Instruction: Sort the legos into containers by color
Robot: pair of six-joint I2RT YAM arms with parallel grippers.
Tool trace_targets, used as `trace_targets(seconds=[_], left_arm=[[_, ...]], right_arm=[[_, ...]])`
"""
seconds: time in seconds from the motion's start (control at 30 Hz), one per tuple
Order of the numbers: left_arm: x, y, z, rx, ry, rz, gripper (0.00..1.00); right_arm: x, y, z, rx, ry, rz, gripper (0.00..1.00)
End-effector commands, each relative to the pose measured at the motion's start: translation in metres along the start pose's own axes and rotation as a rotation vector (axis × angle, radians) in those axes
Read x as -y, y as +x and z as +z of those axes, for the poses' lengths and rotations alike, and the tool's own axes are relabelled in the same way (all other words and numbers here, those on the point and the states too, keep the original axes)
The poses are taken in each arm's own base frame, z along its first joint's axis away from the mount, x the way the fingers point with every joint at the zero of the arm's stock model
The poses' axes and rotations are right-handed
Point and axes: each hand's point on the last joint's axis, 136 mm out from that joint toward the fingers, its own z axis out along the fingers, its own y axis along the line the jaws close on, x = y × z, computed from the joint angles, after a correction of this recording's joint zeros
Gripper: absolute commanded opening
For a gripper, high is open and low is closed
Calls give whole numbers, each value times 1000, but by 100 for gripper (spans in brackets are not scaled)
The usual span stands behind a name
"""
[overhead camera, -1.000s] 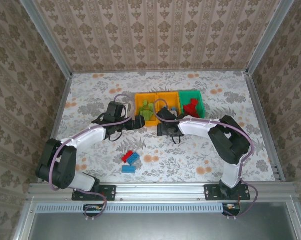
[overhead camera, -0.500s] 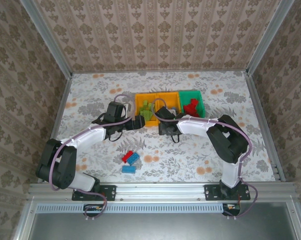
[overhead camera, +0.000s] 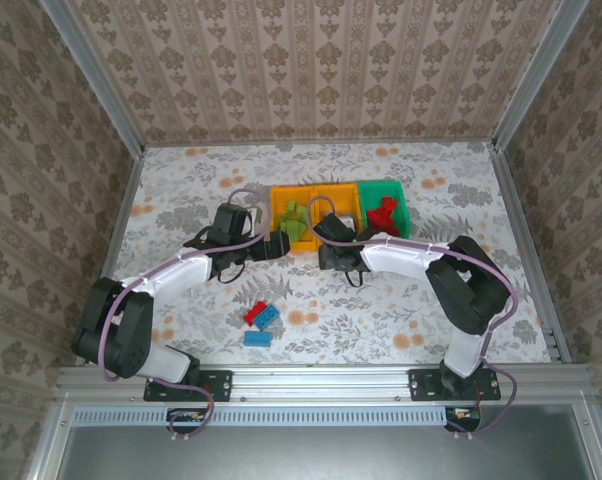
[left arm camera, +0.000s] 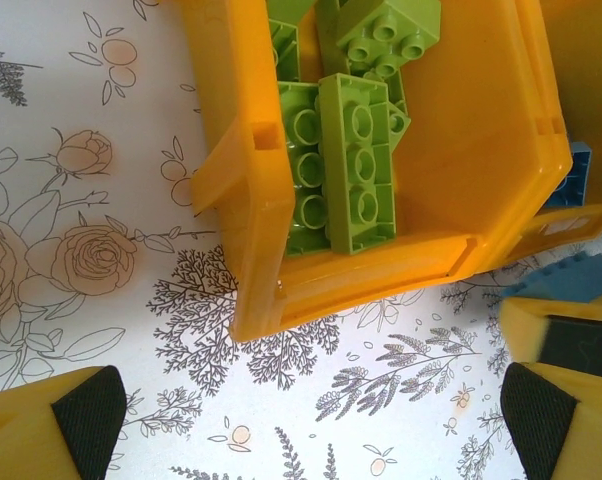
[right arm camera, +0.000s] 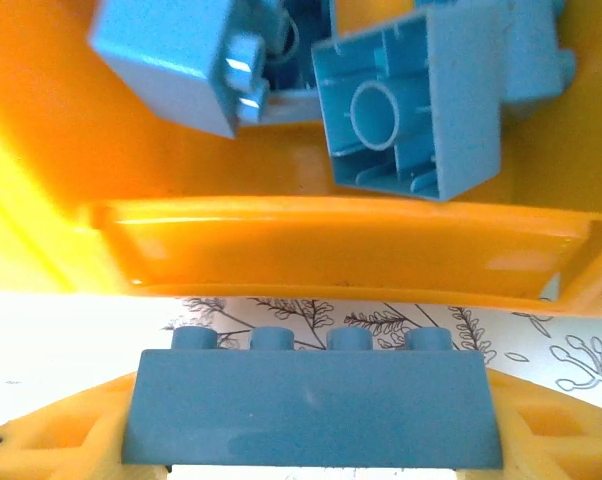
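Three containers stand in a row: a left orange bin (overhead camera: pixel 278 212) with light green legos (left arm camera: pixel 356 160), a middle orange bin (overhead camera: pixel 337 192) with blue legos (right arm camera: pixel 411 105), and a green bin (overhead camera: pixel 402 212) with red legos (overhead camera: pixel 383 215). My right gripper (overhead camera: pixel 329 242) hangs just in front of the middle bin's near wall (right arm camera: pixel 341 245), shut on a long blue lego (right arm camera: pixel 311 405), studs toward the bin. My left gripper (left arm camera: pixel 311 425) stands open over bare table before the left bin's near corner (left arm camera: pixel 251 310), with nothing between its fingers.
Loose on the table near the arms lie a red lego (overhead camera: pixel 254 313) and two blue legos (overhead camera: pixel 270 316) (overhead camera: pixel 258 338). The flowered table (overhead camera: pixel 181 200) has free room left and right of the bins. Metal rails and patterned walls enclose it.
The right arm's elbow has shifted slightly to the right while its gripper stays before the middle bin. The left arm and the loose legos have not moved.
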Motion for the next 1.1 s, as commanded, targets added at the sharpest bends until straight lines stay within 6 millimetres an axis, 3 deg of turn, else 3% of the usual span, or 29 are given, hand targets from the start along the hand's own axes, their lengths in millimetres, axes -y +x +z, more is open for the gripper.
trace_targets(seconds=[0.0, 0.27, 0.47, 0.7, 0.8, 0.97, 1.07], left_arm=[[-9, 9, 3, -28, -26, -3, 100], [-10, 10, 0, -24, -29, -2, 100], [-10, 10, -2, -20, -33, 3, 100], [-12, 11, -2, -22, -38, 2, 100], [-11, 11, -3, -22, -35, -1, 100], [-12, 12, -5, -21, -41, 1, 100], [-14, 14, -5, -23, -47, 2, 100]], right_arm=[[-7, -24, -24, 92, -43, -13, 38], [-12, -70, -43, 176, -50, -16, 38], [-4, -97, -36, 198, -38, 27, 38], [6, -114, -21, 192, -15, 67, 41], [8, -119, -15, 177, -2, 71, 46], [10, -122, -13, 174, 5, 94, 78], [9, -120, -18, 183, -13, 97, 83]])
